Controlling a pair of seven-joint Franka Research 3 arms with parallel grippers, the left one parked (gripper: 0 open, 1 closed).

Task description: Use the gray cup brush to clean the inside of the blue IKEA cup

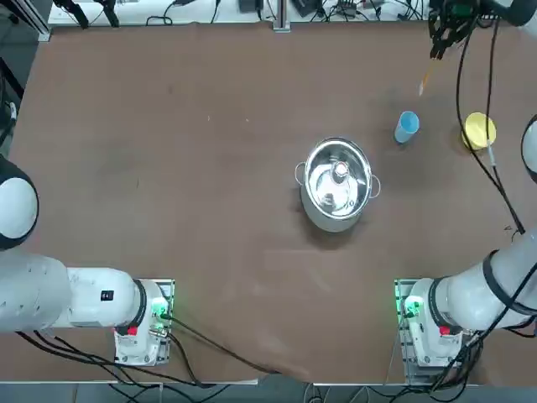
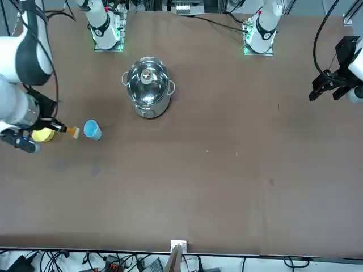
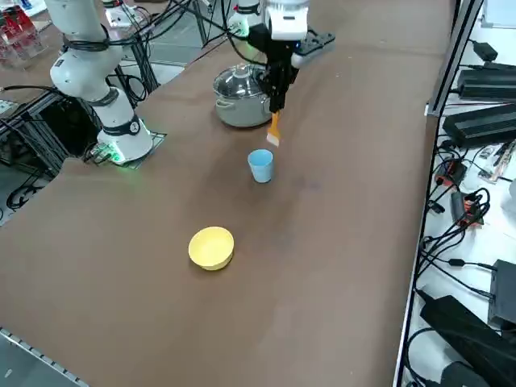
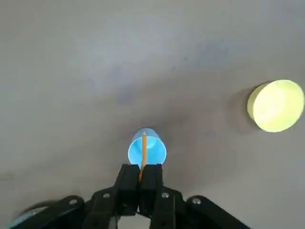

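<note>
The right gripper (image 3: 276,103), high in the middle of the right side view, pinches the gray cup brush (image 3: 273,129) tight (pale tip hanging down). The blue IKEA cup (image 3: 260,165) stands right under it, near the yellow bowl (image 3: 211,247).

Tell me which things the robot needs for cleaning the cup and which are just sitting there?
Needed for the job:
- gray cup brush, held in the right gripper, above the cup
- blue IKEA cup, standing upright

Just sitting there:
- steel pot with its lid on
- yellow bowl
</note>
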